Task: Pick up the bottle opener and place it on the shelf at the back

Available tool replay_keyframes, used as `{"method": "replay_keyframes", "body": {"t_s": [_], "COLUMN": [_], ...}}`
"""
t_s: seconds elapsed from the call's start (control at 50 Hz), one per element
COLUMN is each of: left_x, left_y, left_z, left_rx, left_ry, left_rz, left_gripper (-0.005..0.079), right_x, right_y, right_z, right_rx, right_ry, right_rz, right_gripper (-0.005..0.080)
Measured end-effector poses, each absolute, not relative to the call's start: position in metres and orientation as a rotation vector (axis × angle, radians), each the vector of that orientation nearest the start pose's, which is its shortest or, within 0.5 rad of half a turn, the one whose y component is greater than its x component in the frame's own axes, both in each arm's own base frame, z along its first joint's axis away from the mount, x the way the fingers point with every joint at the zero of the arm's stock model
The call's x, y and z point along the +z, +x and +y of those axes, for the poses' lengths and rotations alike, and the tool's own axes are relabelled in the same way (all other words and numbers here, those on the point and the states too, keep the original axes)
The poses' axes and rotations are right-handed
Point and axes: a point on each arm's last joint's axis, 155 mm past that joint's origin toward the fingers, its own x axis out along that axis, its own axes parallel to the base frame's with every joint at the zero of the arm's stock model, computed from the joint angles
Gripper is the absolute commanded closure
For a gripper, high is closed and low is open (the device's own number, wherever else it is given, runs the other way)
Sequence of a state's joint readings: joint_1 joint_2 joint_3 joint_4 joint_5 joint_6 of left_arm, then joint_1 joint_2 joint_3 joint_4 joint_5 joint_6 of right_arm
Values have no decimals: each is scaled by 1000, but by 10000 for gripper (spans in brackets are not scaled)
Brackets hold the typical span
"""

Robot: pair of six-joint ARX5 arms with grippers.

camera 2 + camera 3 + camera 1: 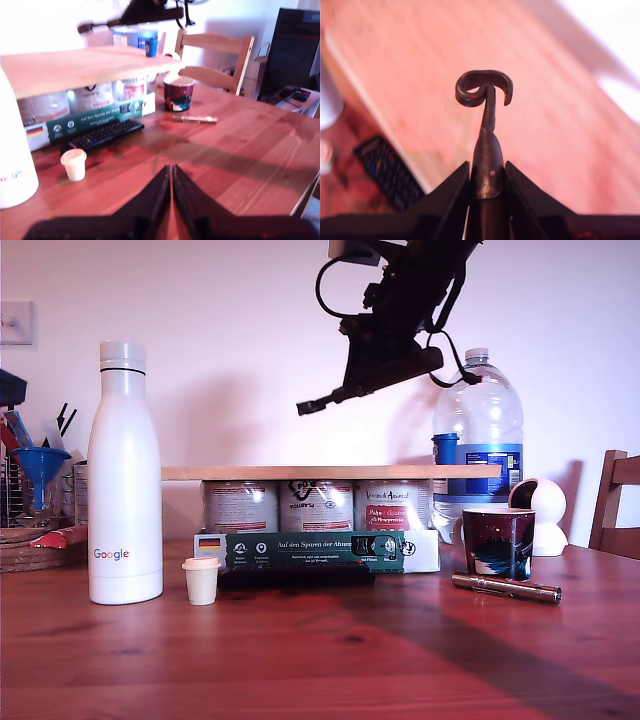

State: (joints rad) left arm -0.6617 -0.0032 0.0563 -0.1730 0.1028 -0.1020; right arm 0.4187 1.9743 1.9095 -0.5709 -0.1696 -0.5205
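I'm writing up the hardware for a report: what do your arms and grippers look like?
My second gripper has matte black, wedge-shaped fingers tapering to narrow tips. Its arm is black and blocky, with a looping black cable beside it. My first gripper has the same black pointed fingers. I see no markings on either.

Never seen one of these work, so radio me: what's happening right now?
My second gripper shut on the bottle opener, up above the shelf. My first gripper shut, empty, low over the table. Nothing in the way.
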Motion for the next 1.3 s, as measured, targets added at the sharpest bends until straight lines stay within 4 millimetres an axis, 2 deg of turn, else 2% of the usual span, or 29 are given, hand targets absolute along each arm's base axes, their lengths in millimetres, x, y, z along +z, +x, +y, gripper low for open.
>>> {"method": "replay_keyframes", "body": {"t_s": [0.22, 0.5, 0.62, 0.96, 1.22, 1.3], "left_x": [144, 140, 136, 136, 136, 136], "left_y": [182, 180, 179, 178, 178, 178], "left_z": [-166, -167, -168, -168, -168, -168], "left_rx": [-760, -766, -773, -775, -774, -774], "left_ry": [-60, -55, -55, -73, -76, -76], "left_rz": [169, 188, 205, 212, 213, 213], "left_gripper": [766, 766, 766, 766, 766, 766], "right_x": [255, 215, 199, 196, 171, 168], "right_y": [531, 557, 562, 570, 573, 573], "right_z": [272, 283, 285, 290, 290, 290], "right_rx": [680, 659, 652, 645, 648, 650], "right_ry": [-462, -375, -346, -315, -316, -316], "right_rz": [401, 426, 454, 429, 474, 477], "right_gripper": [765, 765, 765, 765, 765, 765]}}
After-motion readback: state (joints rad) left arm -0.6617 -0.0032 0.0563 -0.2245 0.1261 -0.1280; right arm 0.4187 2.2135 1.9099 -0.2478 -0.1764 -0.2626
